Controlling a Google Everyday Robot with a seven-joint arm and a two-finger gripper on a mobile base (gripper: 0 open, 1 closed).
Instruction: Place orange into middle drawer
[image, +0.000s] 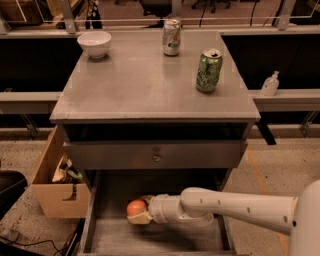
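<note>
The orange (135, 207) is round and bright, held in my gripper (140, 212) just above the pale floor of the open middle drawer (150, 237), near its left side. My white arm (235, 207) reaches in from the right. The gripper is shut on the orange, with a pale finger (140, 218) under it. The drawer above, with a flat grey front and small round knob (156, 157), is pulled out slightly.
On the cabinet top (145, 80) stand a white bowl (94, 43), a pale soda can (171, 36) and a green can (208, 70). A cardboard box (57, 187) sits on the floor left of the drawer. A bottle (270, 84) stands on the right shelf.
</note>
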